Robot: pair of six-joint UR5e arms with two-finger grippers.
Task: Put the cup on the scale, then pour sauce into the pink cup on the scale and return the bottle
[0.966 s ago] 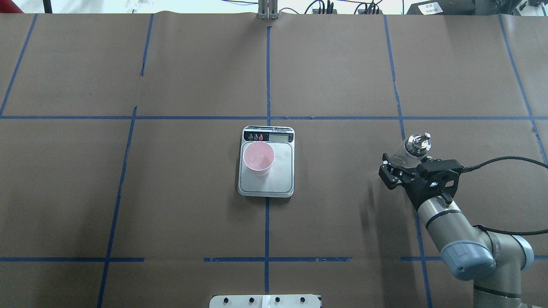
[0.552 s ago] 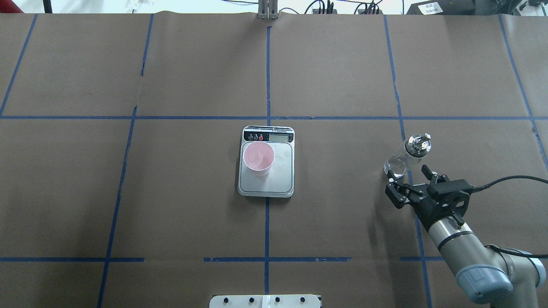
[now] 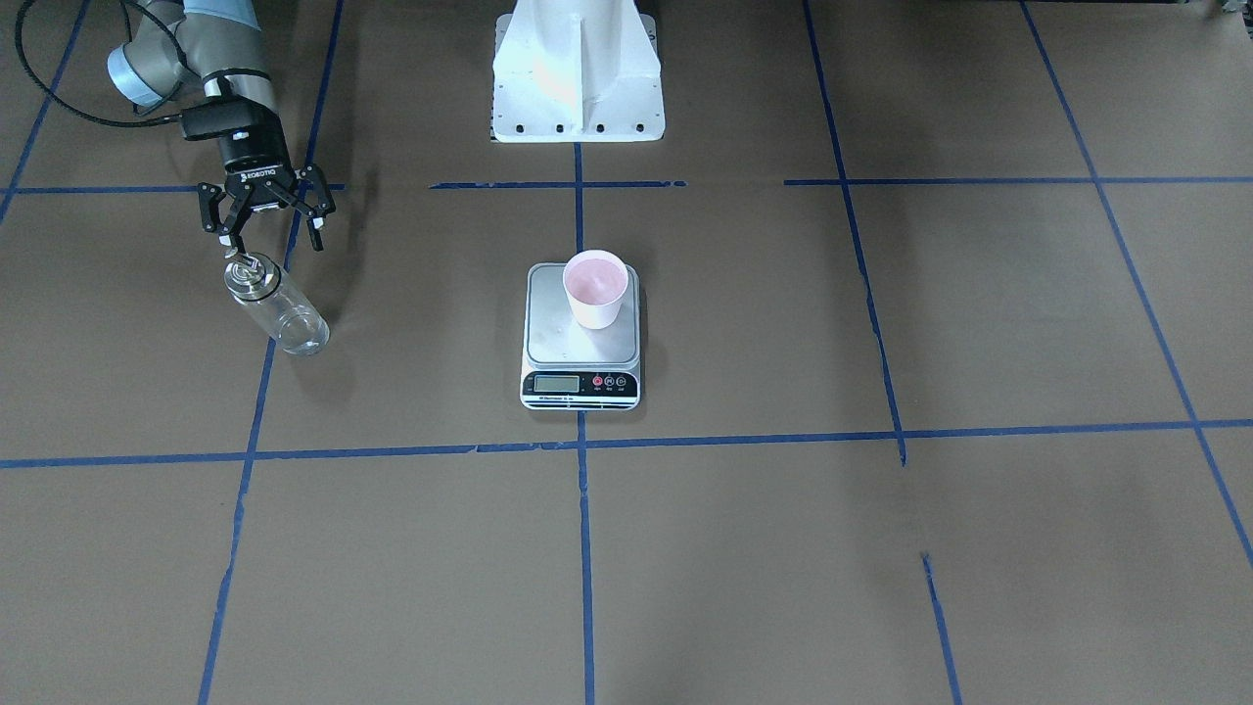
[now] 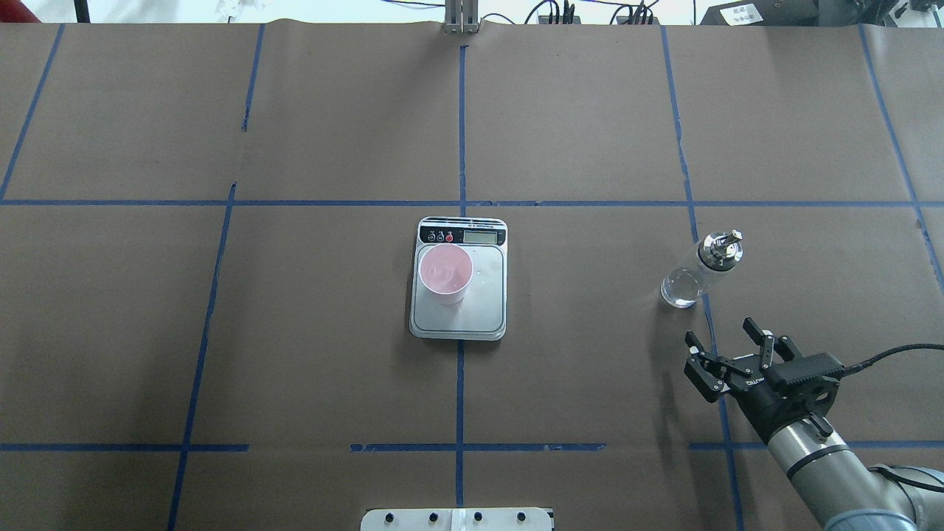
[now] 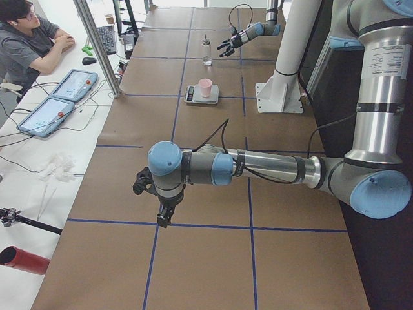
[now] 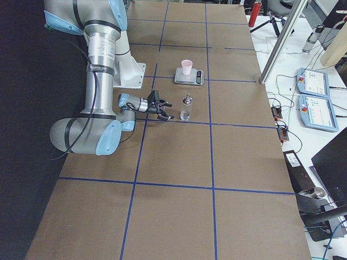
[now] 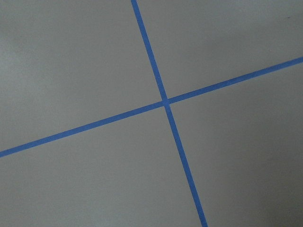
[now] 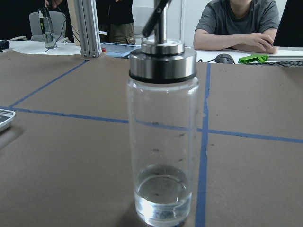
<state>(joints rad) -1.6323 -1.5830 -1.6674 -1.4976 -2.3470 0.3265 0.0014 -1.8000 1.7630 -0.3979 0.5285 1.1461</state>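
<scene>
The pale pink cup (image 4: 445, 274) stands on the silver-grey scale (image 4: 472, 318), also in the front view, cup (image 3: 595, 286) on scale (image 3: 558, 338). The clear glass bottle (image 4: 697, 273) with its silver cap stands upright and free on the table to the right, with a little liquid at its bottom in the right wrist view (image 8: 162, 127). My right gripper (image 4: 719, 332) is open and empty, a short way on the robot's side of the bottle (image 3: 276, 308). My left gripper (image 5: 162, 216) shows only in the left side view; it is open.
The white robot base (image 3: 578, 78) stands behind the scale. Blue tape lines cross the brown table. A seated operator (image 5: 26, 39) and tablets (image 5: 64, 90) are beyond the table's far edge, beside a metal post (image 5: 97, 45).
My right gripper has drawn back from around the bottle toward the robot, open. The bottle stays standing where it was. Cup and scale have not moved.
</scene>
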